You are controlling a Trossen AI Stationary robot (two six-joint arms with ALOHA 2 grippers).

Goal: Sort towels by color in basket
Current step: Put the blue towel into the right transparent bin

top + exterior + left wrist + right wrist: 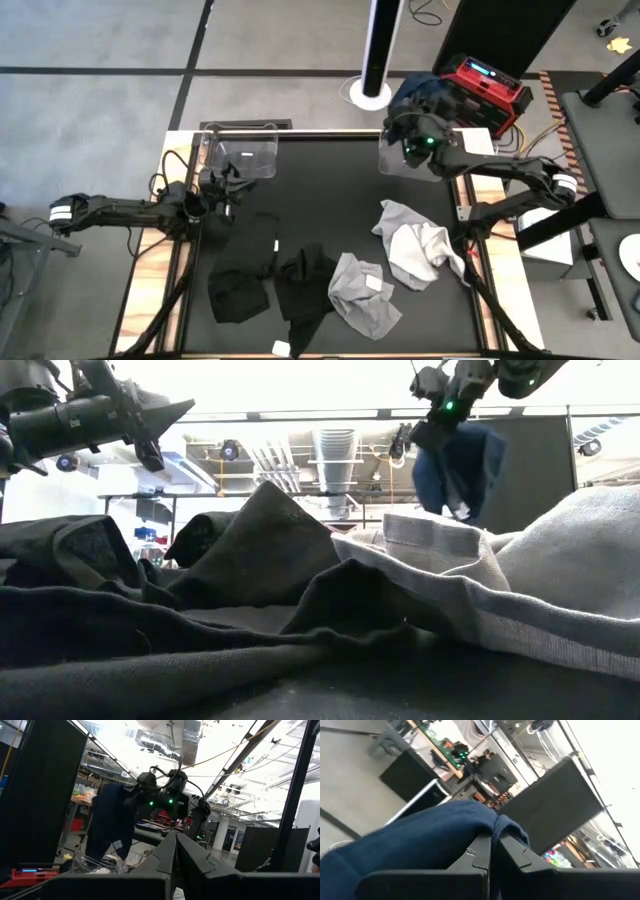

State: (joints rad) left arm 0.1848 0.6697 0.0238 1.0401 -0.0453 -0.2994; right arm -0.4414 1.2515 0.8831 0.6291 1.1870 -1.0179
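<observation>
Cloth: the navy towel hangs limp from the right pincer, pinched at a fold; left pincer pressed together, empty.

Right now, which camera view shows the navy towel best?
The right wrist view: the navy towel fills its lower left part, pinched by the right gripper. The low view and left wrist view show it hanging farther off; the high view shows only a dark bundle.

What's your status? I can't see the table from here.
Right pincer shut on navy towel, held high over the right clear bin. Left pincer shut, empty, at the left bin. Black towels and grey towels still on table.
</observation>
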